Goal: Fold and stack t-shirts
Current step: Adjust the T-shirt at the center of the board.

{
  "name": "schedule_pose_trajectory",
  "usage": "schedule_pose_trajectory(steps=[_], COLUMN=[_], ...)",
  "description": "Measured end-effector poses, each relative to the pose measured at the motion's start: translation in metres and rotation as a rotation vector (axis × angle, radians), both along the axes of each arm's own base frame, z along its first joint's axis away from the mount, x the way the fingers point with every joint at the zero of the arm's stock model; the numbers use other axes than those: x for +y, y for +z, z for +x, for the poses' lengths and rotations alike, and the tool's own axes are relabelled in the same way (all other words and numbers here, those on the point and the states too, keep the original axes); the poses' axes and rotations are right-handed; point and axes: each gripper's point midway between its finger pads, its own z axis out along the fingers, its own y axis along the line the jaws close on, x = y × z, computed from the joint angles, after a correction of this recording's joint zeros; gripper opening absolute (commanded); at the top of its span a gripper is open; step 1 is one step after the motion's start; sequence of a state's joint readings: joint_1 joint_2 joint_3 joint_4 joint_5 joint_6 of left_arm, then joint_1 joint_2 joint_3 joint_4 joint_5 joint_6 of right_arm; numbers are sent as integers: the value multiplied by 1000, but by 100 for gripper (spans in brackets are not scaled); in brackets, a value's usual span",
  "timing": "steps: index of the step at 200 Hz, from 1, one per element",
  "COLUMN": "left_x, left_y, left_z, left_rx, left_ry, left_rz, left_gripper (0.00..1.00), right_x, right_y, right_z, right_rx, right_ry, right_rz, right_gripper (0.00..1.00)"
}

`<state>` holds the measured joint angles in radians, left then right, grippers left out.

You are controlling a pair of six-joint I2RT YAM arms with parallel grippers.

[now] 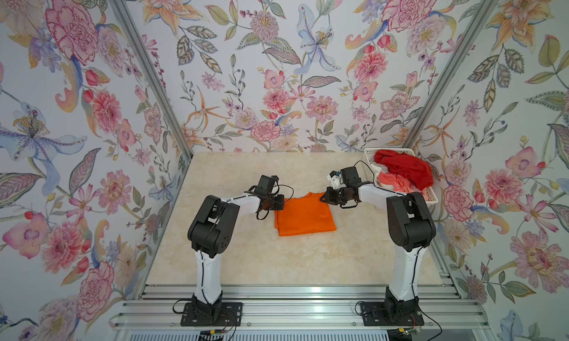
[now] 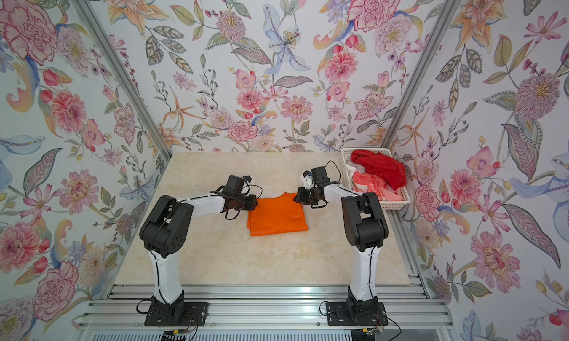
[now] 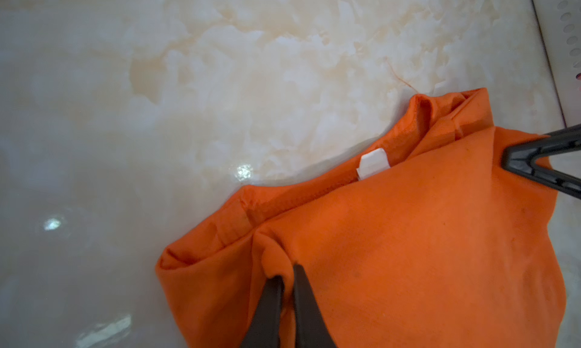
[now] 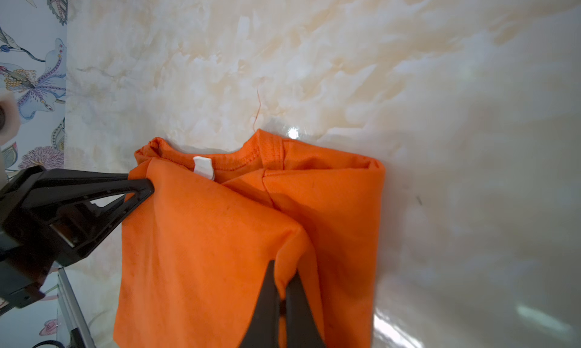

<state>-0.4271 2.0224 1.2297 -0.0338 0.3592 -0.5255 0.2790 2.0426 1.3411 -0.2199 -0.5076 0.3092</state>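
A bright orange t-shirt (image 1: 304,216) (image 2: 277,216) lies partly folded on the middle of the marble table, its white neck label (image 3: 372,165) (image 4: 203,167) at the far edge. My left gripper (image 1: 282,202) (image 3: 287,272) is shut on a pinch of cloth at the shirt's far left corner. At the far right corner, my right gripper (image 1: 321,197) (image 4: 284,267) is shut on another pinch of the cloth. Both held corners are raised a little. A deep red t-shirt (image 1: 403,168) and a coral-pink-and-white t-shirt (image 1: 397,184) lie crumpled in the basket.
The white slotted basket (image 1: 431,200) (image 2: 397,205) stands at the back right corner, close behind my right arm. Floral walls enclose the table (image 1: 246,256) on three sides. A loose orange thread (image 4: 257,110) trails from the collar.
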Motion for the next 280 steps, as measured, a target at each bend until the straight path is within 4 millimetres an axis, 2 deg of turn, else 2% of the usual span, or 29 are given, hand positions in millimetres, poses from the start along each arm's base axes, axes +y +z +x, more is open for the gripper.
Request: schedule_pose_trajectory(steps=[59, 112, 139, 185, 208, 258, 269, 280], left_x=[-11, -30, -25, -11, -3, 10, 12, 15], left_y=[6, 43, 52, 57, 60, 58, 56, 55], left_z=[-8, -27, -36, -43, -42, -37, -37, -36], left_rx=[-3, -58, -74, -100, -113, -123, -123, -124], left_ry=[-31, -88, -85, -48, -26, 11, 18, 26], left_rz=[-2, -43, -39, -3, 9, 30, 35, 39], left_gripper=[0, 0, 0, 0, 0, 0, 0, 0], right_x=[0, 0, 1, -1, 0, 6, 8, 10], right_y=[4, 42, 55, 54, 54, 62, 63, 63], right_z=[-7, -21, -24, -21, -15, 12, 18, 23], right_rx=[-19, -103, -136, -148, -152, -192, -201, -200], right_ry=[5, 18, 24, 14, 14, 17, 19, 23], right_rz=[-20, -20, -20, -39, -44, -54, -53, -55], right_gripper=[0, 0, 0, 0, 0, 0, 5, 20])
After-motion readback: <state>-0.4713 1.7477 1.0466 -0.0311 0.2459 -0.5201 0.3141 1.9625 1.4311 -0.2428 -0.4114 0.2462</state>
